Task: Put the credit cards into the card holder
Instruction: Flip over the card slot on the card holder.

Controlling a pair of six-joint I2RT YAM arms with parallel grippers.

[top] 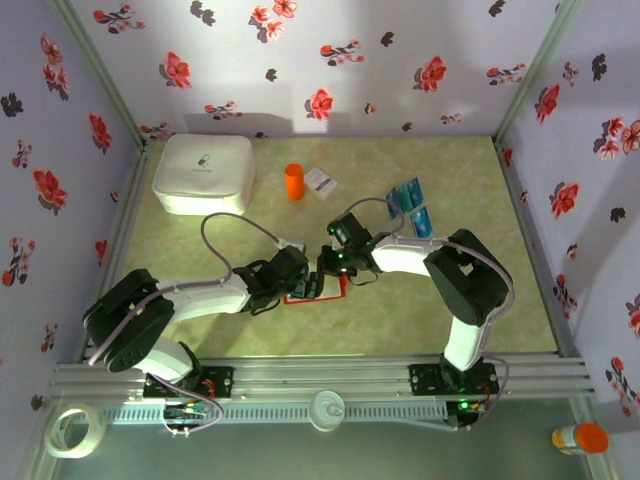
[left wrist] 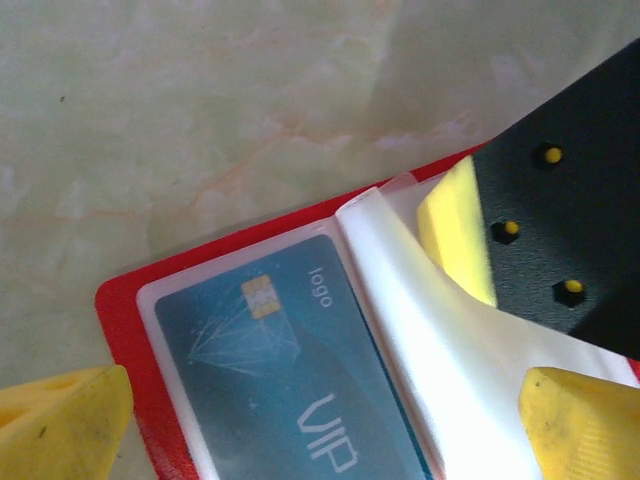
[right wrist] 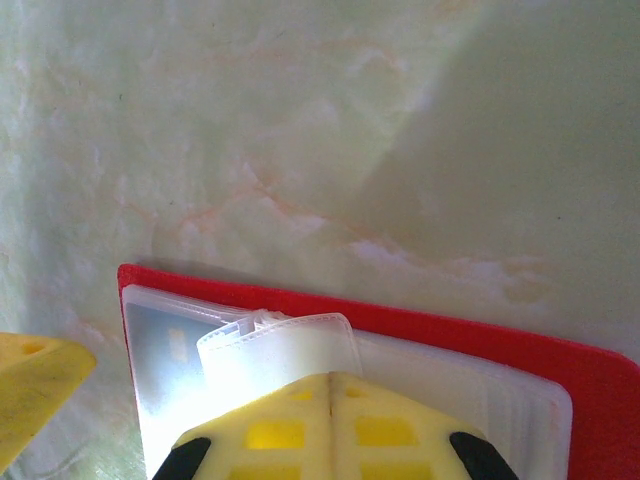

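the card holder (left wrist: pixel 150 330) is laid open on the table (top: pixel 400 320); its clear pocket is pinched by the right end effector (right wrist: pixel 330 385) — likely for access — while the left end effector (left wrist: pixel 300 420) is spread wide over a stowed card (left wrist: pixel 270 370).

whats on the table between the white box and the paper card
An orange cylinder stands between the white box and the paper card, seen from the top camera.

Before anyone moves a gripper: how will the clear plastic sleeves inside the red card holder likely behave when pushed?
The clear sleeves look thin and curl upward, so probably floppy. Their glossy surface suggests slipperiness. The card holder lies flat and would likely slide, not tip.
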